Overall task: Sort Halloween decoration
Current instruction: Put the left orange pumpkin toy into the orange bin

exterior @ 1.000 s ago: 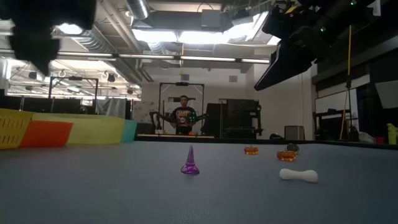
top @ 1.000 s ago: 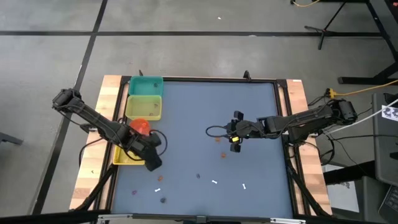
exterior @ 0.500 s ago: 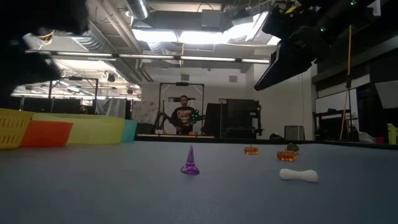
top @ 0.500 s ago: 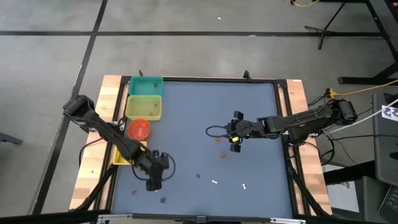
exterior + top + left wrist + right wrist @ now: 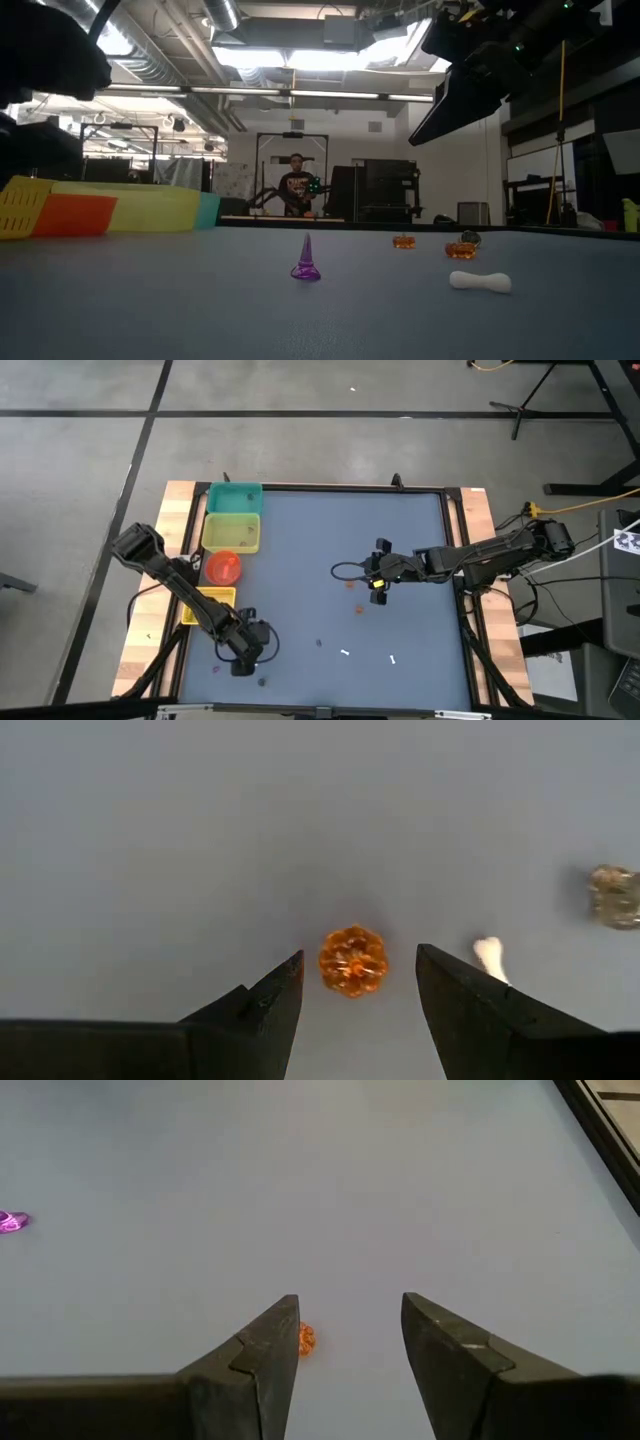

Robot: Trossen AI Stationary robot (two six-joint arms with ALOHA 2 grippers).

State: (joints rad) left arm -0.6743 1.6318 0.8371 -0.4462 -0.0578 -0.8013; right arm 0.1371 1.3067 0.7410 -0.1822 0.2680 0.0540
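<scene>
Along the near edge of the blue-grey bench [image 5: 400, 540], the left gripper [image 5: 240, 660] hangs over the front-left part of the surface. Its jaws stand apart and hold nothing; in the left wrist view a small round orange pumpkin trinket [image 5: 352, 960] lies on the bench between the two dark fingers [image 5: 262, 1005], touching neither. Just beside it lies a thin white bone-shaped stick [image 5: 489, 956], and a little farther off a pale, blurred trinket [image 5: 612, 896].

Other small decorations are scattered near that front edge: a dark one [image 5: 263, 682], a purple one [image 5: 217, 669], another dark one [image 5: 320, 642] and two white sticks [image 5: 344, 653] and [image 5: 393, 658]. From table height, a purple cone-shaped trinket [image 5: 305, 260] stands upright, with a white bone stick [image 5: 479, 282] and two orange pumpkin pieces [image 5: 403, 241] and [image 5: 460, 250] well apart from it.

Farther in, the right gripper [image 5: 377, 582] hovers over the middle of the bench, jaws apart and empty. Its wrist view shows an orange trinket [image 5: 305, 1339] at the edge of one finger [image 5: 262, 1350], and a purple piece [image 5: 12, 1222] well off.

At the left side sit plastic bins: a yellow one [image 5: 208, 608], a round red-orange one [image 5: 223, 567], a second yellow one [image 5: 232, 532] and a teal one [image 5: 235, 496] farthest back.

Beyond the bench a person [image 5: 295, 186] is in the room.
</scene>
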